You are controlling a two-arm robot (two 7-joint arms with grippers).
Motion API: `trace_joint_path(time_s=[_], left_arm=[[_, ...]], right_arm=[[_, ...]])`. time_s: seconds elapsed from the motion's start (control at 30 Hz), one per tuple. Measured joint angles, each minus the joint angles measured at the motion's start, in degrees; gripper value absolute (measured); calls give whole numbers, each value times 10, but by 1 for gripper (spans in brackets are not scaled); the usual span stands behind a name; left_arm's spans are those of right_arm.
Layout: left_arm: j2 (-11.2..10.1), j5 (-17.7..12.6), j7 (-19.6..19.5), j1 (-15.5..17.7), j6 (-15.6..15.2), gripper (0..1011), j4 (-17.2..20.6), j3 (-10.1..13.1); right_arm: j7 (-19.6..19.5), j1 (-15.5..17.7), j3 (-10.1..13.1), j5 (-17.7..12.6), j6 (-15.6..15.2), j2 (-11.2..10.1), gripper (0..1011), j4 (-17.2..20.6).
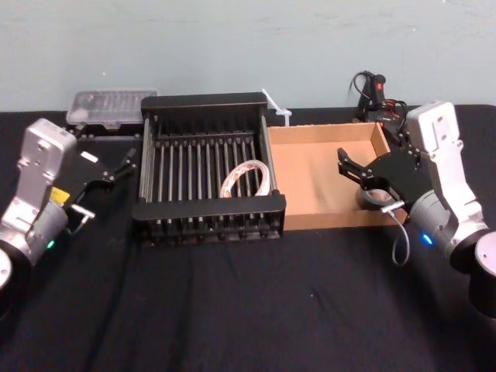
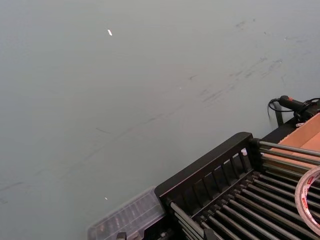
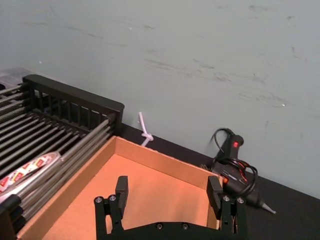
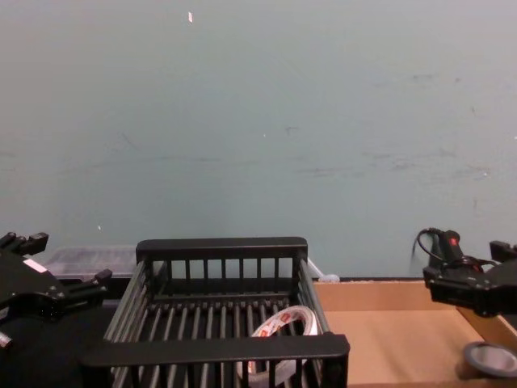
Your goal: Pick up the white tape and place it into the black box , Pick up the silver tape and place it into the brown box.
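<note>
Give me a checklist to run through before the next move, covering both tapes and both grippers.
1. White tape inside the black box: ok.
2. Silver tape inside the brown box: ok, lying near its front wall.
3. Right gripper open and empty: ok.
4. Right gripper clear of the brown box: not ok, it hangs over the box, above the silver tape.
5. Left gripper open, off to the left of the black box: ok.
</note>
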State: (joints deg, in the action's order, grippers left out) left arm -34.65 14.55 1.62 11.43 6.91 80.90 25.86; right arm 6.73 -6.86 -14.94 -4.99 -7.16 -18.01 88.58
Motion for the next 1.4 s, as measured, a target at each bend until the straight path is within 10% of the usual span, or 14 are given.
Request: trace_joint_path(time_s=[1.4], left_arm=[[0, 0, 0, 0, 0, 1001, 0, 0]], right_arm=[[-2, 2, 4, 3, 0, 3, 1002, -2]])
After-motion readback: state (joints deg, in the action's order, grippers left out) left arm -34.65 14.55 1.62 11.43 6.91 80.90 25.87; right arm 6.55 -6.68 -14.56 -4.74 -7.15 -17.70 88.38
